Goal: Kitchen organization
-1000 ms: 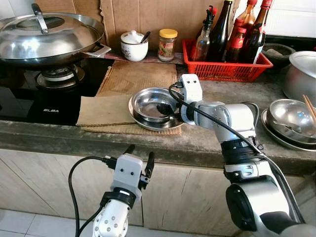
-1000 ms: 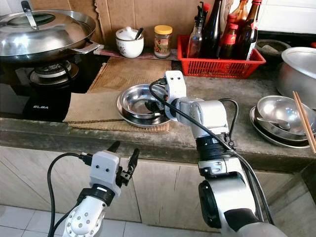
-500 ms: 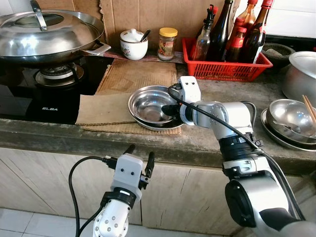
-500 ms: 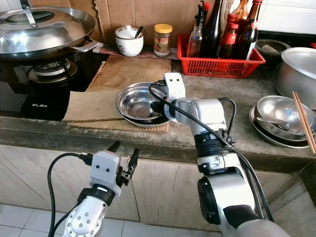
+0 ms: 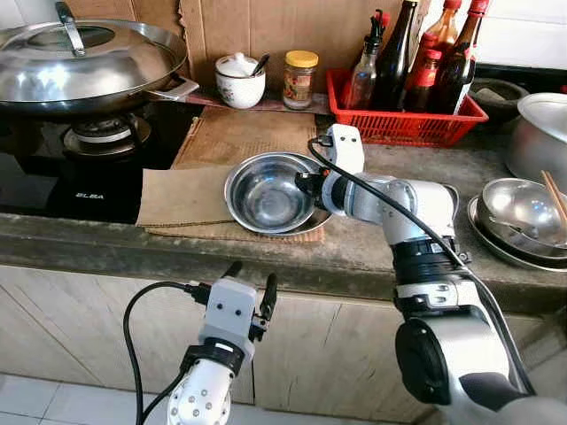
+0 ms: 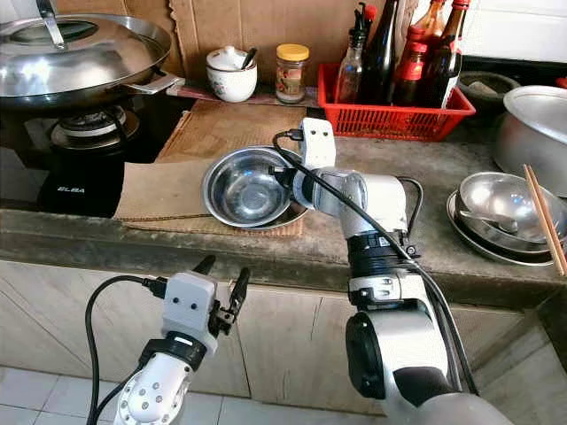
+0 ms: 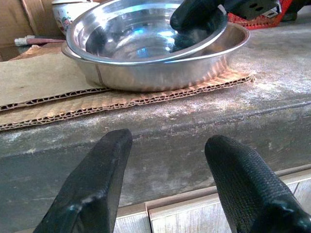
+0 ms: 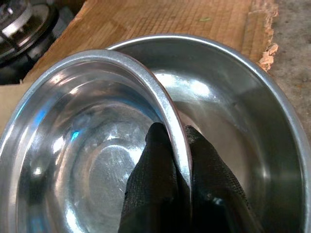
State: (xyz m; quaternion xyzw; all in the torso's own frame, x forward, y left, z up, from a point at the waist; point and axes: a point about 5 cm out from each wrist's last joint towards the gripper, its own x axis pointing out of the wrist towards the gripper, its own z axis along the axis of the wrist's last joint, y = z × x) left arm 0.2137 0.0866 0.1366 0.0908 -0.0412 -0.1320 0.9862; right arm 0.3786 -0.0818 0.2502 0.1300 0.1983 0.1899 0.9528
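Two steel bowls sit nested on a cardboard mat [image 5: 182,199] on the stone counter. My right gripper [image 5: 308,184] is shut on the right rim of the inner bowl [image 5: 266,193], one finger inside and one outside. That bowl is tilted, its gripped side raised off the outer bowl [image 8: 252,111]. In the right wrist view my black fingers [image 8: 155,167] pinch the inner bowl's rim [image 8: 165,107]. My left gripper [image 5: 251,279] hangs open below the counter's front edge, and in its own view the left gripper [image 7: 170,143] faces both bowls [image 7: 146,53].
A lidded wok [image 5: 80,57] sits on the gas stove [image 5: 102,133] at the back left. A white pot [image 5: 241,81], a jar [image 5: 300,80] and a red basket of bottles [image 5: 403,119] line the back. Stacked steel bowls with chopsticks [image 5: 523,212] and a pot [image 5: 540,133] stand right.
My right gripper has closed on the inner bowl's rim and raised that side, so the bowl now tilts and sits a little further left. The left arm has not moved.
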